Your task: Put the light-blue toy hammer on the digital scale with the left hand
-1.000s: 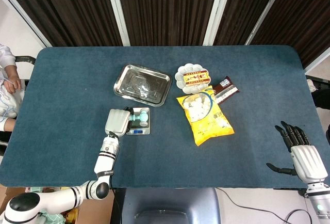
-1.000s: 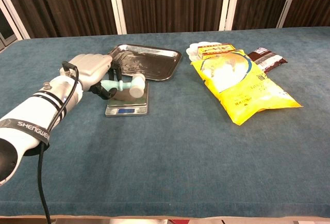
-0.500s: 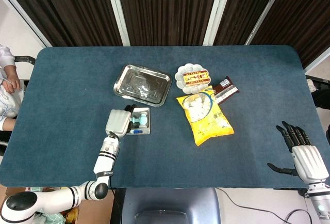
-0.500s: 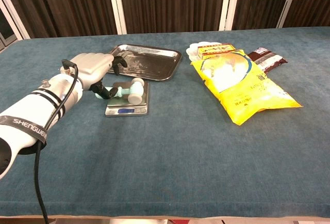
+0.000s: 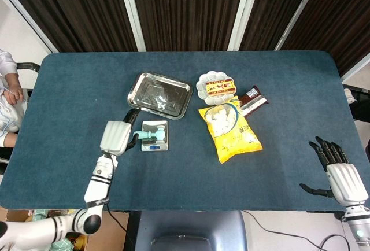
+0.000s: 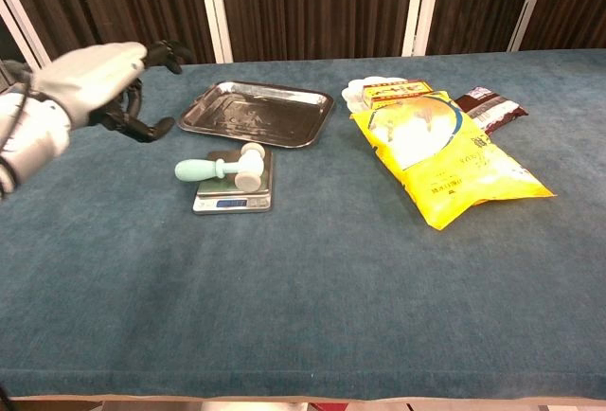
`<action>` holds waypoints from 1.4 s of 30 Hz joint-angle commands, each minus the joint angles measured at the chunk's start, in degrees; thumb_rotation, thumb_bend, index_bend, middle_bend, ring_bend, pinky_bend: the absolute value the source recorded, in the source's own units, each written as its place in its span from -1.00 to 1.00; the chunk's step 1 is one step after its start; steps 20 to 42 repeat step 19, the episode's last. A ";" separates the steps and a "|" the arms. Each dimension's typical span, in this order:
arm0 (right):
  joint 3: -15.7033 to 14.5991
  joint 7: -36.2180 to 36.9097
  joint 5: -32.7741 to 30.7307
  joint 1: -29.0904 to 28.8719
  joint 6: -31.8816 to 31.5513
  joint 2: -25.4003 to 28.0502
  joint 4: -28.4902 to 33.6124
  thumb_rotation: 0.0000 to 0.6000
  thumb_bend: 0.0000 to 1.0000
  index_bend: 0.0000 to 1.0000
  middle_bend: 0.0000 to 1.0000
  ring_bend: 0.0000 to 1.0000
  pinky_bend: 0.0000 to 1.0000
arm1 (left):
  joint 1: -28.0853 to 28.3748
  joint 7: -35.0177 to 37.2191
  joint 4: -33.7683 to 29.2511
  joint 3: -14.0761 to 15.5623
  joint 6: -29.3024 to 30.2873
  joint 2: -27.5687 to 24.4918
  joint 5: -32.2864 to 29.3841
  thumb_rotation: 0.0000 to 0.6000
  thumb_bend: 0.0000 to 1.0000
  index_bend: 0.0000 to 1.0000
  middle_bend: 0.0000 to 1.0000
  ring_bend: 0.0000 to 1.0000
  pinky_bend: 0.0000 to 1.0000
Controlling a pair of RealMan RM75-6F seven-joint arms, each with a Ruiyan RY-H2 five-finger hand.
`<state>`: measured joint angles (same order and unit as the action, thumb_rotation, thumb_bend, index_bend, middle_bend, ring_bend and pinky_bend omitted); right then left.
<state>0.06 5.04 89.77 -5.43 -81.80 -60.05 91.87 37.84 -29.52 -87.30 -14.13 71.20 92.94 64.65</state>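
The light-blue toy hammer (image 6: 222,168) lies on its side on the digital scale (image 6: 233,202), its white-capped head over the platform and its handle sticking out past the scale's left edge. My left hand (image 6: 95,84) is off it — raised above the table to the left of the scale, fingers spread and curved, holding nothing. In the head view that hand (image 5: 115,136) sits just beside the scale (image 5: 155,135), with the hammer (image 5: 148,135) clear of its fingers.

My right hand (image 5: 338,173) rests well apart at the table's near right corner, fingers spread and empty.

Behind the scale is a steel tray (image 6: 257,112). To the right, a yellow snack bag (image 6: 445,154) lies flat, with a white scalloped plate (image 5: 215,88) carrying a small box, and a dark snack packet (image 5: 253,99) beside it — all on the blue table (image 6: 331,288).
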 commanded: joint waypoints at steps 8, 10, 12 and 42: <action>-0.65 -4.73 0.60 -0.81 1.88 -1.97 0.87 0.71 -0.90 -1.00 -1.00 -1.00 -1.00 | -26.56 36.61 1.77 16.06 24.54 -18.35 19.17 1.00 -0.22 -1.00 -0.95 -0.92 -0.65; -0.64 -5.94 0.88 -0.89 1.77 -2.52 1.15 0.71 -0.90 -1.00 -1.00 -1.00 -1.00 | -27.34 41.20 4.87 17.11 23.88 -19.34 20.57 1.00 -0.23 -1.00 -0.99 -0.98 -0.72; -0.88 -6.76 1.30 -1.09 2.11 -2.91 1.64 0.71 -0.90 -1.00 -1.00 -1.00 -1.00 | -27.49 44.36 6.13 17.21 23.06 -20.01 21.29 1.00 -0.24 -1.00 -1.00 -1.00 -0.74; -1.33 -7.94 1.77 -0.72 1.57 -2.96 1.92 0.71 -0.90 -1.00 -1.00 -1.00 -1.00 | -27.60 43.59 7.04 17.84 22.71 -20.41 25.66 1.00 -0.24 -1.00 -1.00 -1.00 -0.75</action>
